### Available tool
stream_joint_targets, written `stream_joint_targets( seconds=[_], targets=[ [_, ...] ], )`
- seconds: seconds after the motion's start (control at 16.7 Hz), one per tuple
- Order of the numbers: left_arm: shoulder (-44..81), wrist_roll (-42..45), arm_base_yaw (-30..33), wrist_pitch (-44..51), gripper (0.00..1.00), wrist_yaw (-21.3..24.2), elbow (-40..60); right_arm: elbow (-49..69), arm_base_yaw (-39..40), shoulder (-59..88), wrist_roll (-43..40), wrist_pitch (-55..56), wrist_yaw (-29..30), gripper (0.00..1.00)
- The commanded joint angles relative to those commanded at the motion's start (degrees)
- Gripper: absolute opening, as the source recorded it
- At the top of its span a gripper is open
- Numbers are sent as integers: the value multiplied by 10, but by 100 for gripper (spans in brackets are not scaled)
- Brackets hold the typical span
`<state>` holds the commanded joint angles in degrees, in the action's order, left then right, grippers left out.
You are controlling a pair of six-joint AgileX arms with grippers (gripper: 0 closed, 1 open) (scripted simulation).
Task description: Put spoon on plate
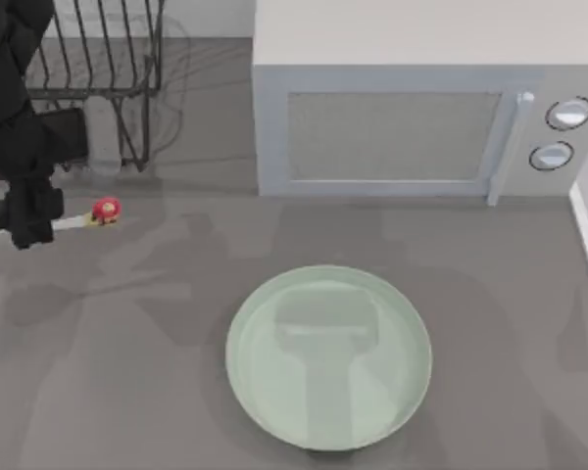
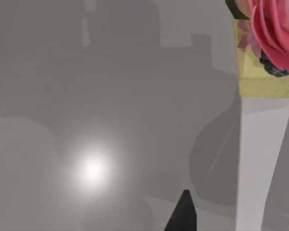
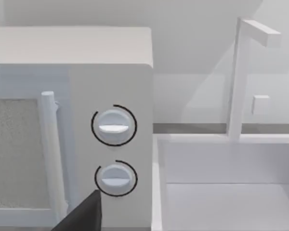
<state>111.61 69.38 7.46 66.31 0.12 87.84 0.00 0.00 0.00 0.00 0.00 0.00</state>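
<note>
Left claw (image 1: 29,221) at the surface's far left is clamped on the small white red-knobbed spoon (image 1: 90,216), handle running left-right, knob toward the large pale mint-green round plate (image 1: 328,357), which lies well right and nearer the front. Right arm parked by the microwave (image 3: 72,130).

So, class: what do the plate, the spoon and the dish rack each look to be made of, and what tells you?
Plate: probably glazed ceramic or glossy plastic; its pale mint surface mirrors a blocky T-shaped form.
Spoon: white handle looks like matte plastic or ceramic, with a red knob trimmed in yellow; the left claw is at it.
Dish rack: thin dark wire, likely metal.
</note>
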Motion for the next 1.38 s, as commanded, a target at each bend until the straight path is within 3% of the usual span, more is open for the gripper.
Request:
stream_joint_targets(
  seconds=[0.36,0.54,0.72,1.08,1.38],
  targets=[
    [59,-180,293,-11,0,-2,44,0,0,0,0,0,0,100],
    [76,-254,386,-20,0,-5,59,0,0,0,0,0,0,100],
    [81,-290,424,-26,0,-7,65,0,0,0,0,0,0,100],
    [78,-291,423,-26,0,-8,64,0,0,0,0,0,0,100],
    [69,-303,435,-34,0,-35,75,0,0,0,0,0,0,100]
  ],
)
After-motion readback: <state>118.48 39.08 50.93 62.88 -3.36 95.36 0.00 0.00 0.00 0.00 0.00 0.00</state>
